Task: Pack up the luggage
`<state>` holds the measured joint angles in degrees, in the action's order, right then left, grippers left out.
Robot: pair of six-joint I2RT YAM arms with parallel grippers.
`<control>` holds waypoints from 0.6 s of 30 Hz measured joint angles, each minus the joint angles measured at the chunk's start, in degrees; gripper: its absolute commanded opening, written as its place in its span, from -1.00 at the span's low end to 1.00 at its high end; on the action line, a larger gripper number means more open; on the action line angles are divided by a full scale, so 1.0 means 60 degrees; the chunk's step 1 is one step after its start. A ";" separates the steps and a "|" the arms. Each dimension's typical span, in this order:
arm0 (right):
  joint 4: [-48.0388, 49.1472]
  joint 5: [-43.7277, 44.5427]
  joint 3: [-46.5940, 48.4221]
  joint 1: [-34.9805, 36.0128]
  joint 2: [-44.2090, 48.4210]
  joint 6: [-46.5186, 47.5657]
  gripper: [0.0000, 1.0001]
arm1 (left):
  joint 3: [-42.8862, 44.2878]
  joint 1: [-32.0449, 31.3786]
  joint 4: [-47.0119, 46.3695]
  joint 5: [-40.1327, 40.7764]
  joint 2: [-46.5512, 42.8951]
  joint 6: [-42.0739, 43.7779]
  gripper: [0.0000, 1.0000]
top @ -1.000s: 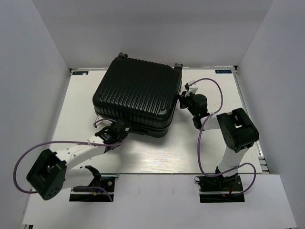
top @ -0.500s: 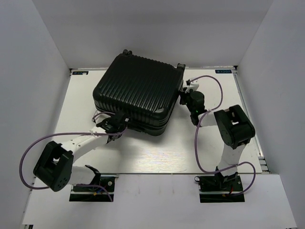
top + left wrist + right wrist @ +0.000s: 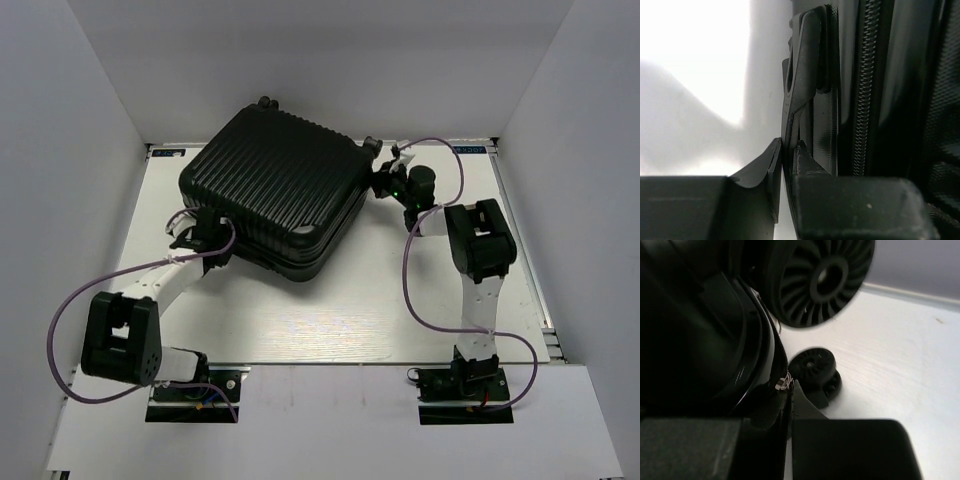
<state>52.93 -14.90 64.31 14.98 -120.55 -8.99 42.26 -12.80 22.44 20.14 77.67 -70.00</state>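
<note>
Black luggage [image 3: 270,190], lying flat at the far middle of the bench [image 3: 330,310], is judged heavy, stiff and slick, best taken by the flat tab [image 3: 802,60] pinched in the left jaws, while the right jaws are shut tight beside a wheel [image 3: 822,277].

overhead: bright, even, sharp, soft shadow beside suitcase [image 3: 270,190] on table [image 3: 330,320] | left wrist: white glare blown out left of the fingers [image 3: 762,167], fingers dark and blurred | right wrist: fingers [image 3: 807,405] near-black, wheel [image 3: 820,280] above them soft, table bright
</note>
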 measured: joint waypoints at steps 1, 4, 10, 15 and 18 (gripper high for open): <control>0.0113 -0.0543 0.0335 -0.0106 -0.0295 -0.0047 -1.00 | 0.0040 0.0266 -0.0153 -0.0302 0.0091 0.0280 -1.00; 0.0743 -0.2109 0.1239 -0.0386 -0.1217 -0.0499 -1.00 | 0.0273 0.1038 -0.0608 -0.1002 0.0481 0.1122 -1.00; 0.1541 -0.3894 0.3136 -0.0568 -0.2754 -0.1246 -1.00 | 0.1024 0.1628 -0.1060 -0.1169 0.1337 0.2495 -1.00; 0.2255 -0.4488 0.5034 -0.0510 -0.4207 -0.2361 -1.00 | 0.1264 0.2102 -0.1235 -0.1672 0.1617 0.3191 -1.00; 0.2124 -0.4783 0.6630 -0.0361 -0.5140 -0.2492 -1.00 | 0.1555 0.2382 -0.1056 -0.2076 0.1843 0.3566 -1.00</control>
<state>65.67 -43.59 104.09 12.82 -151.39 -23.94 51.59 1.50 16.10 7.68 88.73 -48.60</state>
